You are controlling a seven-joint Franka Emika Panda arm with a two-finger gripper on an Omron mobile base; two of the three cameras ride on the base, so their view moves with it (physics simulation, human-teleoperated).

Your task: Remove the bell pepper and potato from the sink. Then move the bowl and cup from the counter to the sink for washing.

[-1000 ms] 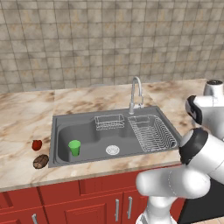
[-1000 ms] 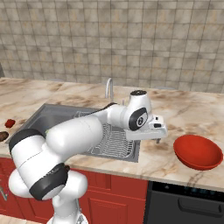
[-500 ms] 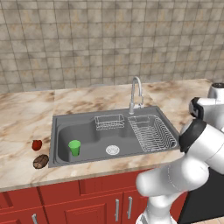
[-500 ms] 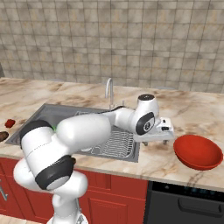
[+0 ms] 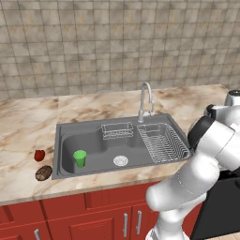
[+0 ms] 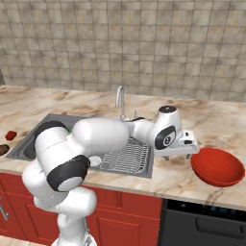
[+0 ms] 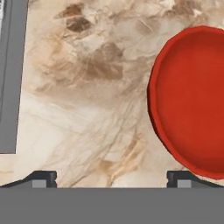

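Bowl (image 6: pixel 217 166) resting on the table (image 6: pixel 173 177), just beside and to the right of the end effector (image 6: pixel 186 148), whose jaws stand wide apart and hold nothing. Cup (image 5: pixel 79 158) upright in the sink (image 5: pixel 93 145), far to its left; bell pepper (image 5: pixel 40 154) and potato (image 5: pixel 43 172) on the table beyond.

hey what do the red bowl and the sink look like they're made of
The bowl: likely plastic or glazed ceramic, going by its even bright red and smooth, soft sheen; the render leaves it open. The sink: probably brushed stainless steel, uniform matte grey, with a chrome-looking faucet.
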